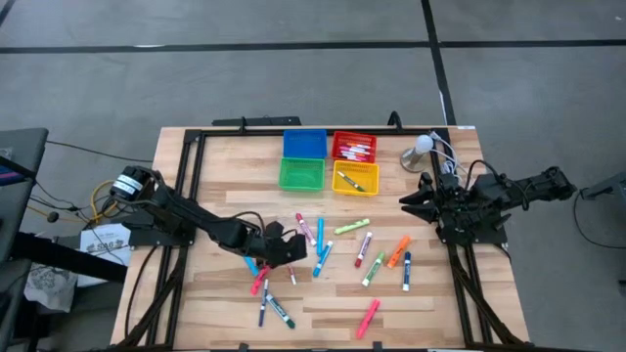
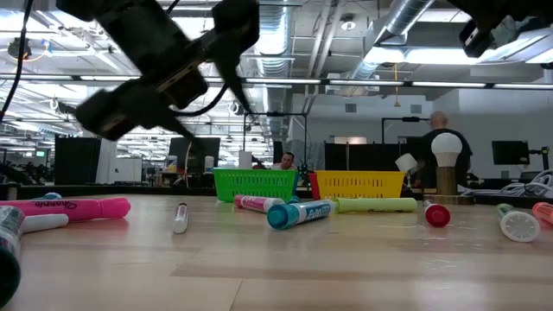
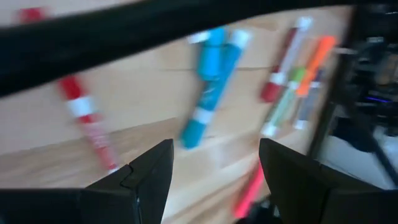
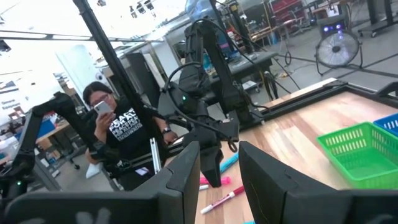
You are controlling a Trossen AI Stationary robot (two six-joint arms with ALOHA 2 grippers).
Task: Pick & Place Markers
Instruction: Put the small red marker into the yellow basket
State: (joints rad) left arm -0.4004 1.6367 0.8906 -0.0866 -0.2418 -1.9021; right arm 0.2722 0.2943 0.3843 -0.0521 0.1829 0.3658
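High view: short thin markers [image 1: 337, 256] with pink, red, blue, green and orange caps are seen scattered on the counter [image 1: 440, 284], under the partly open left pincer [image 1: 293, 246].

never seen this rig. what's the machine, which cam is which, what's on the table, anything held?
It is a robot with two dark arms at a wooden table, each ending in a two-finger hand. One camera looks straight down, one sits at table height, and one rides on each wrist. The left hand hovers open over scattered markers, holding nothing. The right hand waits at the table's right edge, fingers slightly apart and empty. At the back stand four small bins: blue bin, red bin, green bin, yellow bin. The red and yellow ones already hold markers. A light bulb stands beside them.
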